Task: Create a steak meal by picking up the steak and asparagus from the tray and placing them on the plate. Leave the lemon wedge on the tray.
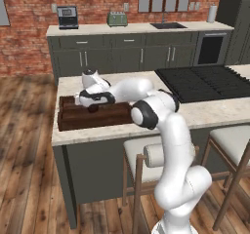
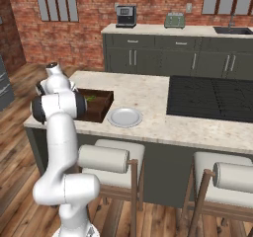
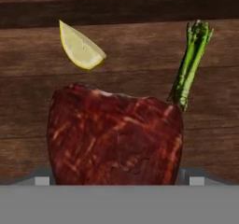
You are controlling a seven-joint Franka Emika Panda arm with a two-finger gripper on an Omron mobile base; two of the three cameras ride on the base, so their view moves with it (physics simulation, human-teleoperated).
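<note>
In the hand view the dark red steak [image 3: 114, 139] lies on the wooden floor of the tray [image 3: 28, 101], right below my hand. My gripper [image 3: 116, 180] is open, one fingertip [image 3: 42, 178] on each side of the steak, close to its edges. Beyond the steak lie the yellow lemon wedge [image 3: 80, 48] at upper left and the green asparagus [image 3: 190, 64] at upper right, its end touching the steak. From the left base view the gripper [image 1: 92, 107] reaches down into the brown tray [image 1: 97, 118]. The white plate [image 2: 124, 117] sits on the counter just right of the tray [image 2: 103, 107].
The tray stands near the left end of a pale stone island counter [image 2: 148, 95]. A black cooktop [image 2: 212, 98] fills the counter's right part. Two stools [image 2: 111, 157] stand along the near side. The back counter holds a coffee machine [image 1: 67, 17] and a toaster [image 1: 117, 19].
</note>
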